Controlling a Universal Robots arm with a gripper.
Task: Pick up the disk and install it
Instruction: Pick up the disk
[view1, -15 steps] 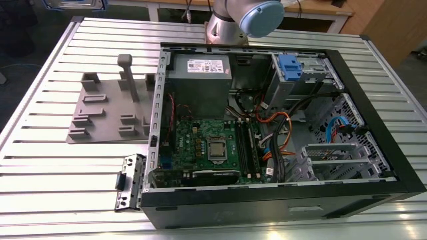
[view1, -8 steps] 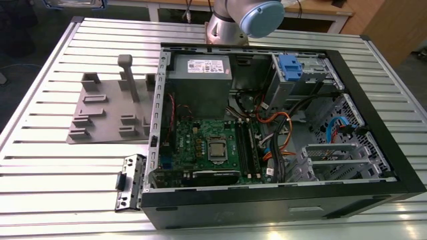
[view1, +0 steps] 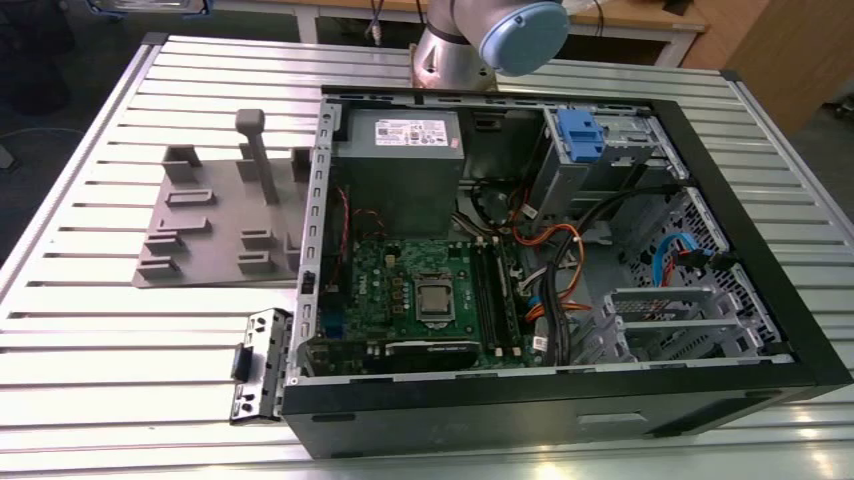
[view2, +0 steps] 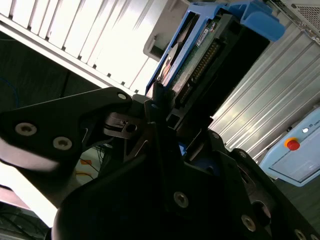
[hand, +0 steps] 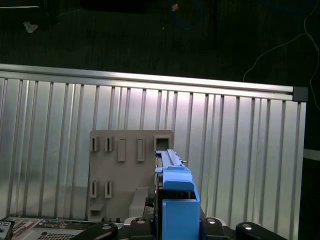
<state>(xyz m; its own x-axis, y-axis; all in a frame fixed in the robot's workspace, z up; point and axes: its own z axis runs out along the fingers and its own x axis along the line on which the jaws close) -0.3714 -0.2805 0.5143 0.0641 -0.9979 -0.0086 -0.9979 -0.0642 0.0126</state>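
Nearest the lens is my gripper (view2: 167, 107). Its black fingers (view2: 157, 100) are closed on the disk (view2: 200, 50), pinching it at one end. The disk stands on edge in its blue carrier, with the connector side showing in the second wrist view. In the first wrist view it projects from me above the table (hand: 240, 150), over the near part of the grey plate (hand: 125, 175), which it does not touch.

In the exterior view, from its left to its right:
- The plate lies flat on the table.
- A loose silver bracket (view1: 260, 365) sits just beside the corner of the case (view1: 561, 420).
- The case lies open on its side.
- Inside it are the grey power box (view1: 396, 175) and the green board (view1: 400, 285).
- Past these come the cables (view1: 554, 290), then the silver cage (view1: 587, 175) with its blue latch (view1: 577, 130).

Judgement: the pickup looks done and the disk is not installed. The step in hand is carriage. To do it well, the pinch should bear on the carrier's rails rather than the circuit side. The disk should travel on edge without tilt, well above the case rim.
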